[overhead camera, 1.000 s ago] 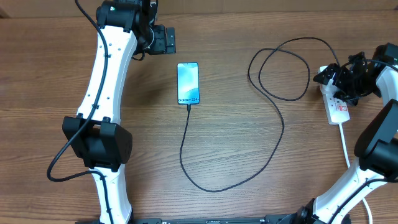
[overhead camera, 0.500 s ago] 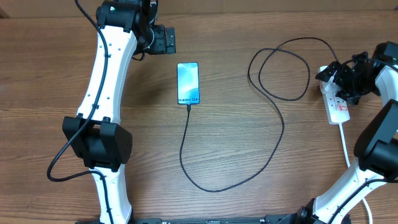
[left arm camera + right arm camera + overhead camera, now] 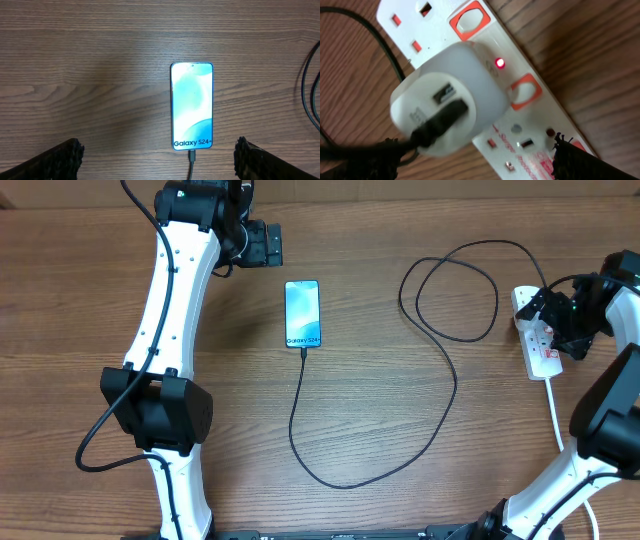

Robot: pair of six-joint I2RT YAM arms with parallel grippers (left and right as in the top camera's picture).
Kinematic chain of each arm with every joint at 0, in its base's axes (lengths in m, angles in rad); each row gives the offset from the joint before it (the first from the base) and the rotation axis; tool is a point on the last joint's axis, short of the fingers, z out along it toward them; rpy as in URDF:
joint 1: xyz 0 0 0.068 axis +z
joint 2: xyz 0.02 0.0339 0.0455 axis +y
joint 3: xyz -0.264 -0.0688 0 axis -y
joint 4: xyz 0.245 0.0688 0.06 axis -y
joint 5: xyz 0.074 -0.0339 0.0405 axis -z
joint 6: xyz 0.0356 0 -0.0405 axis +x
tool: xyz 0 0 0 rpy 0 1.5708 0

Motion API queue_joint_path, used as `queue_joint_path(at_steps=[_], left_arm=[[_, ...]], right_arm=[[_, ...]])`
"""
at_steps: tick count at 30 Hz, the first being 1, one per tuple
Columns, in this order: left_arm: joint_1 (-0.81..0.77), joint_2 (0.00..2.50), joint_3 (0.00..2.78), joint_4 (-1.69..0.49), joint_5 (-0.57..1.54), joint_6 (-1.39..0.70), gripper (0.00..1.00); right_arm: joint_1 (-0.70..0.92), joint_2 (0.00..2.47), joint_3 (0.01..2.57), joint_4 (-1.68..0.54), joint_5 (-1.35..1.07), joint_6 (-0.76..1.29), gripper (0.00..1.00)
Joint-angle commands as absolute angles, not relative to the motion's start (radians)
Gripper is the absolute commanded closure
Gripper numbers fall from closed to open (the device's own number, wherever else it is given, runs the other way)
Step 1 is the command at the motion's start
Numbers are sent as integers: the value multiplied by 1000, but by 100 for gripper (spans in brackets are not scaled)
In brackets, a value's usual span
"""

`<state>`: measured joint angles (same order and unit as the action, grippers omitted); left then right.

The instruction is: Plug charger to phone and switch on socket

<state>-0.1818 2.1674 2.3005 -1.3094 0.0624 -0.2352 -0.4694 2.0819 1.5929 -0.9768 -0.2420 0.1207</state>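
Socket: white oblong power strip (image 3: 535,125), red light (image 3: 499,63) on. Right fingers (image 3: 580,162) apart just above; could knock white adapter (image 3: 465,75) loose.

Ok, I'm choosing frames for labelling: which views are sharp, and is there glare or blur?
Overhead: sharp, evenly lit, shadows faint. Left wrist: the phone is crisp, its text readable, no glare. Right wrist: the socket and white adapter look soft, out of focus; the red lamp blooms slightly.
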Motion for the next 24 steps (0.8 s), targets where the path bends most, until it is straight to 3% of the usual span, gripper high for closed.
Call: queue_joint_path(at_steps=[1, 24], left_arm=[[-179, 2171, 2306, -1308, 48, -224, 0], [-179, 2171, 2306, -1308, 48, -224, 0]], right_arm=[[-467, 1961, 1586, -1004, -224, 131, 0], [-467, 1533, 1586, -1218, -176, 213, 0]])
